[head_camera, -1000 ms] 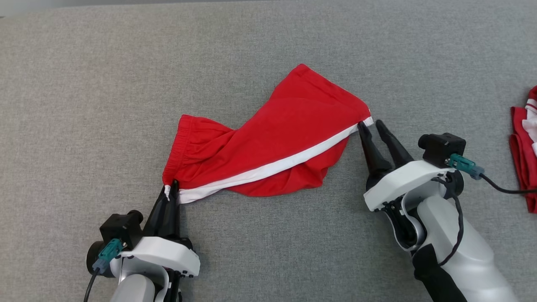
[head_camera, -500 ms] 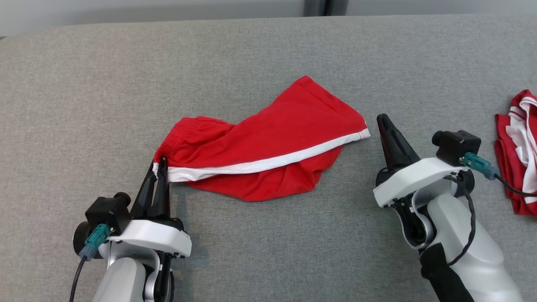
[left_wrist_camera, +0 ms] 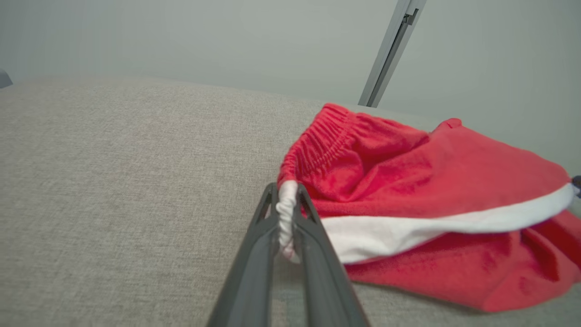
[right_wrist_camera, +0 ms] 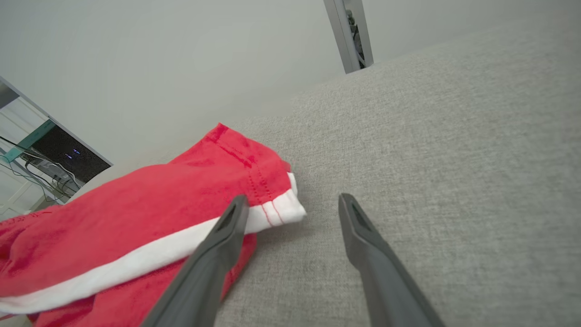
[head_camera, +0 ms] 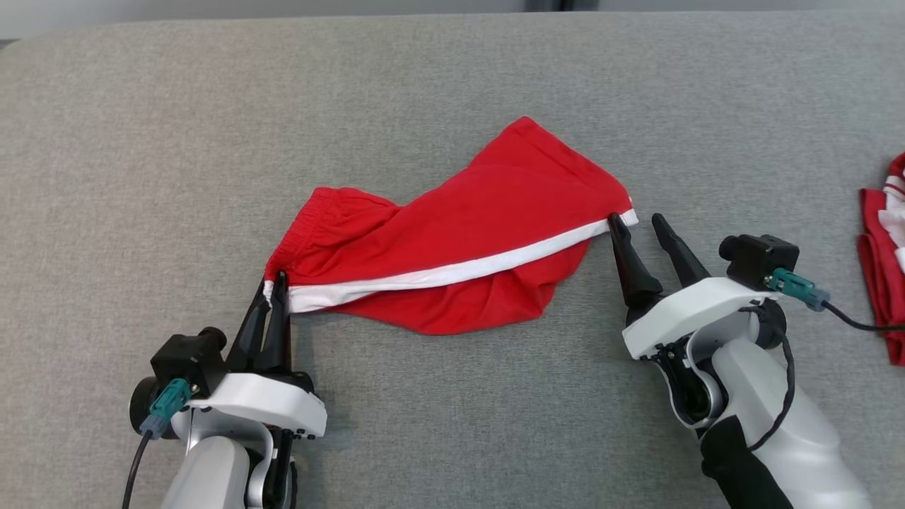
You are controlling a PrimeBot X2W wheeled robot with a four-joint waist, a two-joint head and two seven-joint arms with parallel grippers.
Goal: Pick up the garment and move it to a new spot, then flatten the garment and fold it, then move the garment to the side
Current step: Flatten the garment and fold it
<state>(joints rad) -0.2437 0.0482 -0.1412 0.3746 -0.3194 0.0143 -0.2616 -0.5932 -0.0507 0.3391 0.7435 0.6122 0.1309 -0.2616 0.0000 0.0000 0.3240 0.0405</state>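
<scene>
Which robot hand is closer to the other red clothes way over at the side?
Right. The right gripper sits open between the shorts and that pile; the left gripper pinches the shorts' waistband, farther away.

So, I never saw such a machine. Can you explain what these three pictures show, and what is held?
It is a robot with two arms. One picture looks down from its head; the other two come from wrist cameras, looking along the fingers. Red shorts with a white stripe lie on a grey surface. The left end effector is shut on their waistband corner. The right end effector is open at the hem corner, holding nothing. A second garment lies at the far right.
</scene>
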